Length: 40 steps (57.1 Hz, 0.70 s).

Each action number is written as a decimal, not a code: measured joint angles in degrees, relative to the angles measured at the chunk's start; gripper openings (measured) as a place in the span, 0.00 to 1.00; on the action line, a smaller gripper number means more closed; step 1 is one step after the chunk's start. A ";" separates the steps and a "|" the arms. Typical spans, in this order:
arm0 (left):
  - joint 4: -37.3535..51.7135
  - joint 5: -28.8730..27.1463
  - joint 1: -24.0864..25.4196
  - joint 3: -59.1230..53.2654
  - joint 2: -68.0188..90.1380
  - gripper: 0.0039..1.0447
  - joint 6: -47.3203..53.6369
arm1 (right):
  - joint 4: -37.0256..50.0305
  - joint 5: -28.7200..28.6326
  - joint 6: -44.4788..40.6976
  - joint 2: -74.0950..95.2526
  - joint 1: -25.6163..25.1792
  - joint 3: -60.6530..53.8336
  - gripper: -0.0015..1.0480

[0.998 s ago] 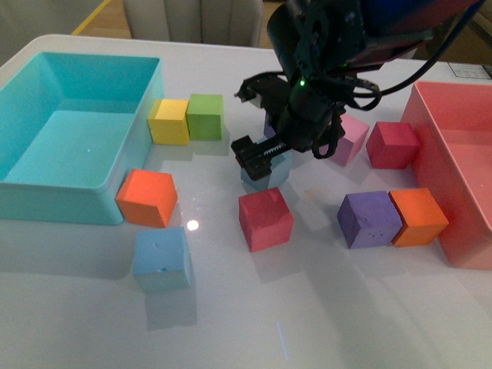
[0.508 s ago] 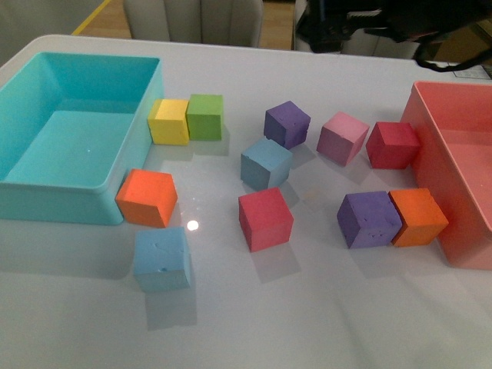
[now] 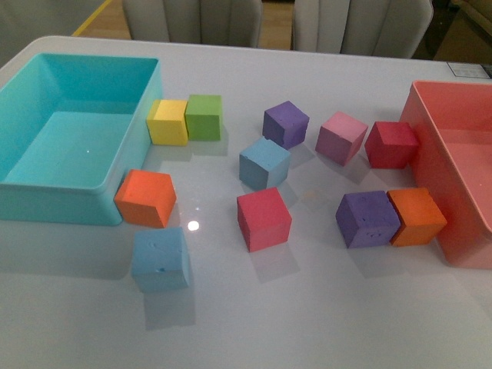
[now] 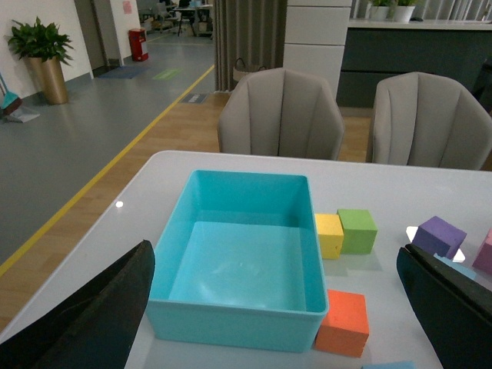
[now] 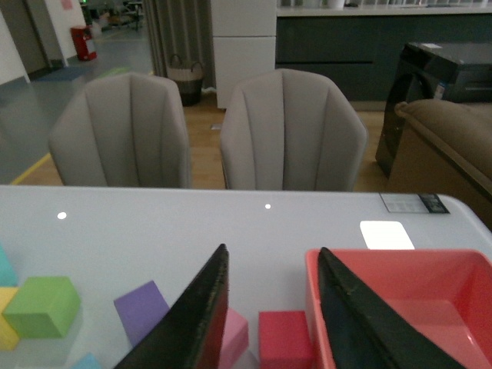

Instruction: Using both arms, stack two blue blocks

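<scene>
- Sky-blue foam: I see the first blue block (image 3: 264, 164) mid-frame in the front view on the desk (image 3: 323, 307), just below a purple cube (image 3: 285, 124) and above a red cube (image 3: 264, 219).
- The second blue block (image 3: 161, 259) lies lower left, just below an orange cube (image 3: 146, 197) that sits beside the turquoise bin (image 3: 115, 207).
- My left end effector (image 4: 275, 257) has its fingers spread wide and holds nothing.
- My right end effector (image 5: 273, 250) has its fingers apart and is empty.
</scene>
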 joint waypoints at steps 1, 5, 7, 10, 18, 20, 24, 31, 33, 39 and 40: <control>0.00 0.00 0.00 0.00 0.00 0.92 0.00 | 0.07 -0.24 0.00 -0.76 -0.37 -1.09 0.27; 0.00 0.00 0.00 0.00 0.00 0.92 0.00 | 0.07 -1.99 0.00 -3.87 -1.73 -5.60 0.12; 0.00 0.00 0.00 0.00 0.00 0.92 0.00 | 1.25 -2.71 0.00 -4.63 -2.27 -7.50 0.05; 0.00 -0.02 0.00 0.00 0.00 0.92 0.00 | 3.26 -3.39 -0.09 -5.77 -2.93 -9.75 0.02; 0.00 -0.02 0.02 0.00 0.00 0.92 0.00 | 1.68 -5.42 -0.20 -11.91 -5.01 -15.39 0.02; 0.00 0.00 0.00 0.00 0.00 0.92 0.00 | 0.92 -5.70 -0.20 -13.81 -5.57 -16.46 0.02; 0.00 0.00 0.02 0.00 0.00 0.92 0.00 | -0.66 -6.43 -0.20 -17.20 -6.34 -18.12 0.02; 0.00 0.00 0.00 0.00 0.00 0.92 0.00 | -3.89 -7.63 -0.20 -22.64 -7.30 -20.50 0.02; 0.00 -0.02 0.00 0.00 0.00 0.92 0.00 | -5.09 -7.98 -0.20 -24.50 -7.58 -21.20 0.02; 0.00 0.00 0.00 0.00 0.00 0.92 0.00 | -8.83 -12.00 -0.17 -29.83 -10.99 -22.80 0.02; 0.00 0.00 0.00 0.00 0.00 0.92 0.00 | -9.55 -11.96 -0.17 -30.84 -11.43 -23.06 0.02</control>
